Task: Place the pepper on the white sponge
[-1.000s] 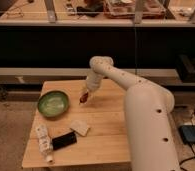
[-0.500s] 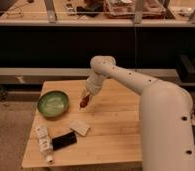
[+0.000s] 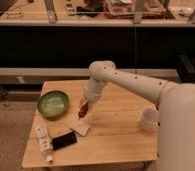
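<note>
My gripper point(image 3: 84, 106) hangs over the left middle of the wooden table point(image 3: 116, 135), shut on the pepper point(image 3: 82, 112), a small dark red piece that sticks out below the fingers. The white sponge point(image 3: 80, 127), a flat off-white pad, lies on the table just below and slightly in front of the pepper. The pepper appears a little above the sponge's far edge, and I cannot tell if they touch.
A green bowl point(image 3: 53, 103) sits at the table's left. A black block point(image 3: 64, 140) and a white printed tube point(image 3: 43, 141) lie at the front left. A white cup point(image 3: 149, 119) stands at the right, beside my large white arm point(image 3: 141, 90).
The arm has carried the pepper up from beside the bowl toward the white sponge. The other objects have not moved.
</note>
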Tool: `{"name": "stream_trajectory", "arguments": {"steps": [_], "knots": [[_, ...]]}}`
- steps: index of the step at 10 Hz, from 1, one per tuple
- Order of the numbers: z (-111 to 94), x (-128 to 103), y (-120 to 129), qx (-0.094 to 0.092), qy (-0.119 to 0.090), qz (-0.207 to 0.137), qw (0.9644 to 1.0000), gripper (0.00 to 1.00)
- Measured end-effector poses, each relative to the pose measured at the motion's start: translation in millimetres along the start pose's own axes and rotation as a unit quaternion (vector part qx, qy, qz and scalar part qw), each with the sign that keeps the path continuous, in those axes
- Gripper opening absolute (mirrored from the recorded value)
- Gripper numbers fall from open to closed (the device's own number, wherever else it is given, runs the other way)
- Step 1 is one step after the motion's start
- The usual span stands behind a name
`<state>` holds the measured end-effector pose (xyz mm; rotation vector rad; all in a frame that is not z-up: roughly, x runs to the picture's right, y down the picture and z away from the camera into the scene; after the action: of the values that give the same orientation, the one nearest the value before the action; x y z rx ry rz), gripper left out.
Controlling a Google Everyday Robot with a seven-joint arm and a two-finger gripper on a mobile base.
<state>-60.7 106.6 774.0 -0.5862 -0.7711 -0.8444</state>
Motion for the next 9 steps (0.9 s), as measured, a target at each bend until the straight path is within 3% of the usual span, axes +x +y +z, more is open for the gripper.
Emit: {"name": "stream_trajectory", "arguments": {"steps": [2, 4, 7, 9], "knots": [[8, -18, 8, -0.01, -0.001, -0.021, 0.9997, 0.32], [37, -38, 8, -0.03, -0.008, -0.053, 0.9981, 0.32], [70, -50, -1, -0.041, -0.013, -0.072, 0.9965, 0.32], [81, -47, -7, -0.04, -0.008, -0.07, 0.9967, 0.32]]}}
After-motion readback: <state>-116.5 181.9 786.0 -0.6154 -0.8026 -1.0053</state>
